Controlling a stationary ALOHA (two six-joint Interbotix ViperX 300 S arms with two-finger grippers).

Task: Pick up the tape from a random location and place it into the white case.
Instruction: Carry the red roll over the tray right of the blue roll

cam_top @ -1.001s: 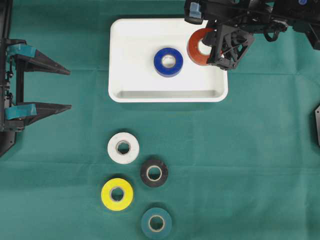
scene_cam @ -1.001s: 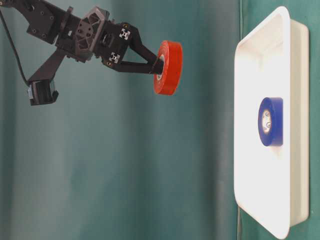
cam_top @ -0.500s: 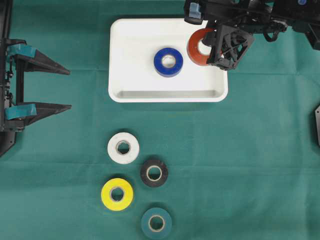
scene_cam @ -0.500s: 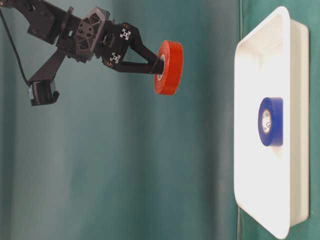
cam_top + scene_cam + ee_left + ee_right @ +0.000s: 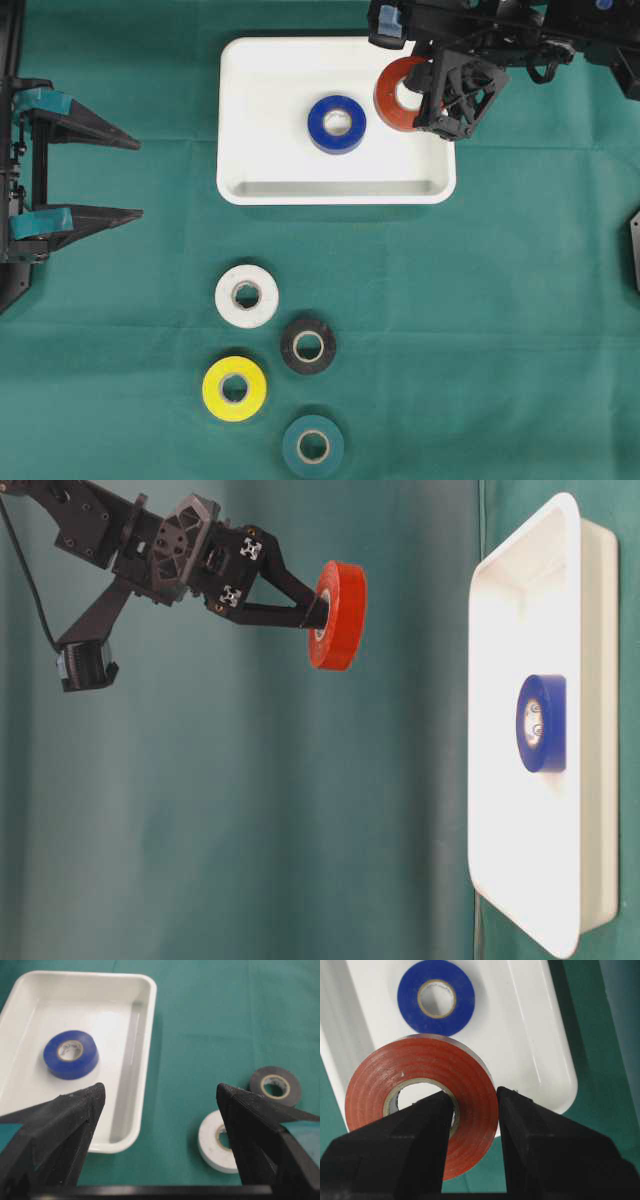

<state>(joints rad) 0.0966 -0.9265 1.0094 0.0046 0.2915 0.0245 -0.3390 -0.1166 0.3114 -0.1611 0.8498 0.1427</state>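
1. Red tape roll (image 5: 397, 95), pinched by the right gripper (image 5: 425, 92): one finger through the core, the other outside against the roll's rim, clamped on the roll wall. The wrist view shows the same grip on the roll (image 5: 420, 1095).
2. Roll hangs in the air above the white case (image 5: 262, 70), over its right-hand end; the table-level view shows a clear gap between the roll (image 5: 338, 615) and the case (image 5: 500, 610).
3. Blue tape roll (image 5: 337, 123) lies flat inside the case, near the middle.
4. Left gripper (image 5: 120, 178) sits at the left edge of the overhead view, fingers spread wide, nothing between them, well apart from the case.
5. On the green cloth (image 5: 500, 320) below the case, four rolls lie flat in a loose cluster: white (image 5: 247, 295), black (image 5: 308, 346), yellow (image 5: 234, 388), dark teal (image 5: 313, 446).
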